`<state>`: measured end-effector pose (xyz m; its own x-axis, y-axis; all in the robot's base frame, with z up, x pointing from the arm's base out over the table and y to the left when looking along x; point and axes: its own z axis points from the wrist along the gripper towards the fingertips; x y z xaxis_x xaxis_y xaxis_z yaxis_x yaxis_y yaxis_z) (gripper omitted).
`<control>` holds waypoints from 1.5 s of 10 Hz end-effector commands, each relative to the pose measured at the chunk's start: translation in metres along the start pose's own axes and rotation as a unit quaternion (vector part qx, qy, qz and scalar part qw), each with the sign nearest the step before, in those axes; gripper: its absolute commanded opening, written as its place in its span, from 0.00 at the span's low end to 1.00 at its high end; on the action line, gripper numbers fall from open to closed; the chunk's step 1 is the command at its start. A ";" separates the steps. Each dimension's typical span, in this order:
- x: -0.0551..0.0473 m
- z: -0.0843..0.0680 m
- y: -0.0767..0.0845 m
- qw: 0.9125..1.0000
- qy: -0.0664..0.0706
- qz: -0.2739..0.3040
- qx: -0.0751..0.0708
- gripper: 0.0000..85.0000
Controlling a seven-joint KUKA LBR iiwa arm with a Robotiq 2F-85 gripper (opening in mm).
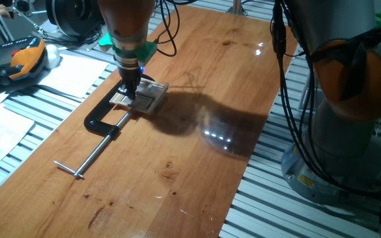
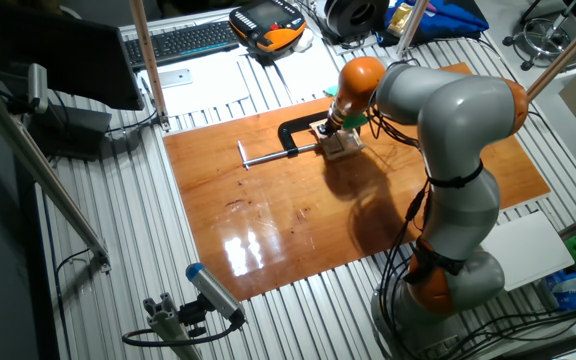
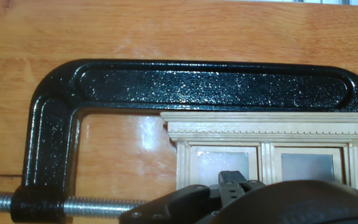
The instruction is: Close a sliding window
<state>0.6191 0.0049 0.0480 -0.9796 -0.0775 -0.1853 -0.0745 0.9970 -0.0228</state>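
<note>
The sliding window [image 1: 144, 96] is a small pale wood frame resting on top of a black C-clamp that lies on the wooden table. My gripper [image 1: 130, 90] points straight down, with its tips touching or just above the window's near-left part. The fingers look pressed together and hold nothing. In the hand view the window [image 3: 263, 132] shows two glazed panes under a moulded top rail. My gripper [image 3: 232, 180] shows as a dark block over the left pane. In the other fixed view the gripper [image 2: 330, 126] stands over the window [image 2: 345, 145].
The clamp's steel screw bar [image 1: 91, 155] sticks out toward the table's front-left edge, and its black arc [image 3: 197, 81] runs partly under the window. Papers [image 1: 71, 73], an orange-black device [image 1: 20, 61] and cables lie off the table's left. The arm's base [image 1: 349, 132] stands at the right.
</note>
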 end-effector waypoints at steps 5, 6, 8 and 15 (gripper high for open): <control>0.003 0.000 0.000 1.000 0.005 -0.002 -0.003 0.00; 0.004 0.000 0.000 1.000 0.006 -0.002 -0.003 0.00; 0.004 0.000 0.001 1.000 0.010 -0.002 -0.005 0.00; 0.007 -0.001 0.000 1.000 0.020 -0.008 -0.001 0.00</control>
<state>0.6118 0.0046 0.0479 -0.9848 -0.0950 -0.1456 -0.0925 0.9954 -0.0239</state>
